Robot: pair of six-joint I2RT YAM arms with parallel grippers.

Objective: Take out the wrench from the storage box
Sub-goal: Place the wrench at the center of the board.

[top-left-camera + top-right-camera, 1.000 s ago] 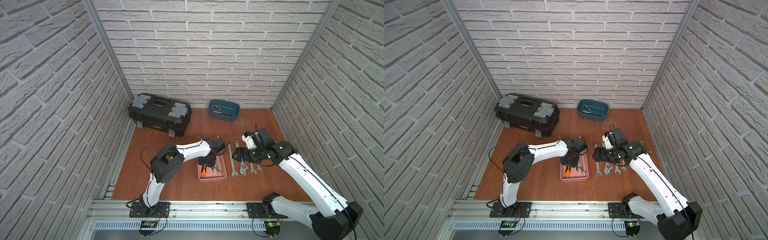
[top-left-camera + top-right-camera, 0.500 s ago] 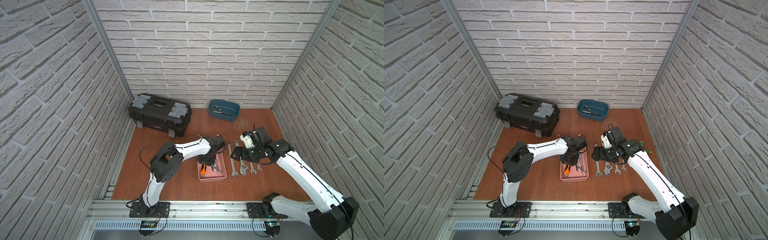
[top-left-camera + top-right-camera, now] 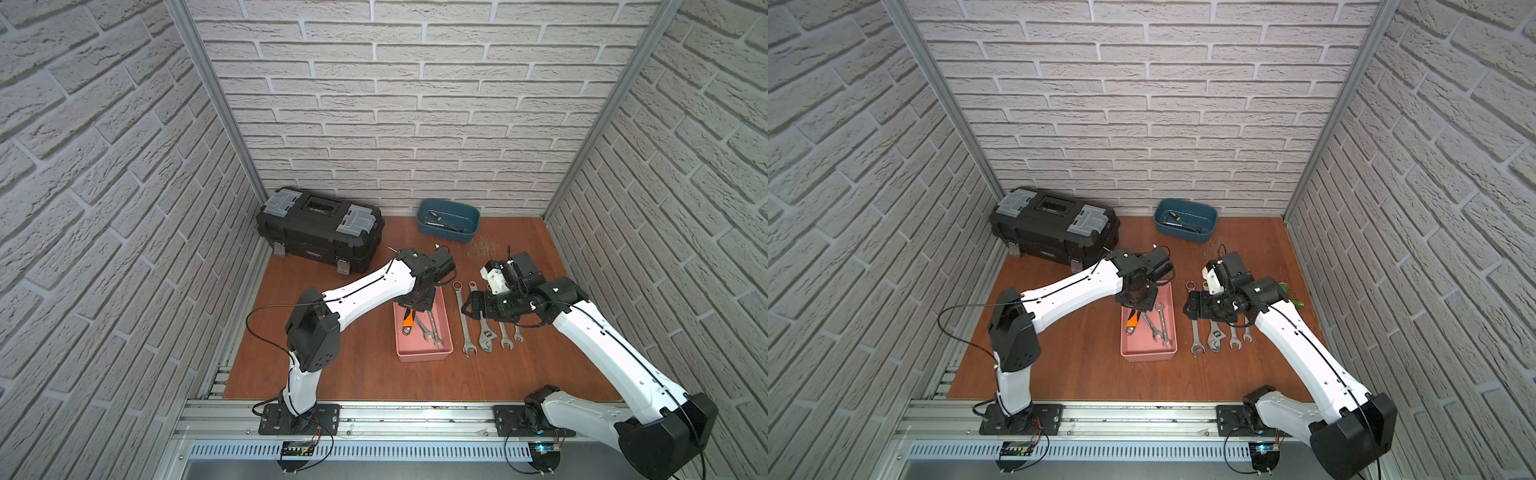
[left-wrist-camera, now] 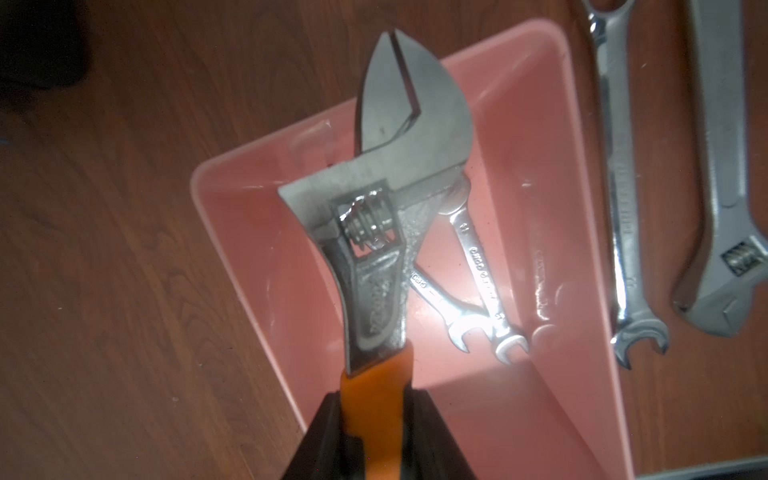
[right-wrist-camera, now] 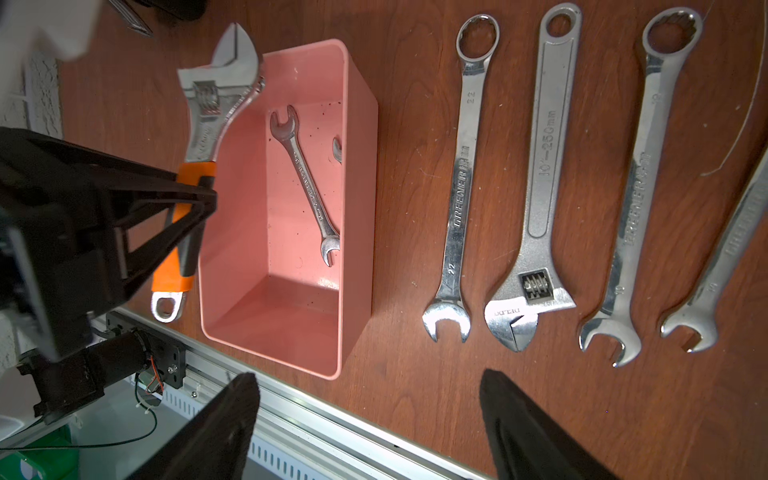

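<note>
- Orange-handled adjustable wrench (image 4: pixel 399 199) pinched at its rubber grip between the black fingers (image 4: pixel 328 419) of the left gripper (image 4: pixel 374 401), jaws pressed tight on the handle, steel head pointing away from the wrist.
- Held up over the pink storage box (image 4: pixel 249 216); in both top views, orange grip (image 3: pixel 409 319) and ring end showing just under the gripper (image 3: pixel 1138 305), inside the box outline.
- Directly below and a little aside of that grip, on the box floor: two small open-end wrenches (image 4: pixel 440 299) (image 4: pixel 482 270), lying in a narrow V with their near ends close together.
- Past the box's long wall, on the side away from the left arm, a row of four tools flat on the wooden tabletop (image 3: pixel 332 374): long combination wrench (image 5: pixel 461 178) nearest the box, then large silver adjustable wrench (image 5: pixel 540 174), then two shorter combination wrenches (image 5: pixel 640 187) (image 5: pixel 731 249).
- Above that row, right gripper (image 5: pixel 368 376) with fingers spread wide and nothing between them; seen in a top view (image 3: pixel 467 307) hanging over the upper half of the row.
- Farther out, against the brick back wall: black toolbox (image 3: pixel 320 228) with grey lid compartments beyond the left arm, and dark blue tub (image 3: pixel 449 230) holding a few small tools, well apart from both grippers.
</note>
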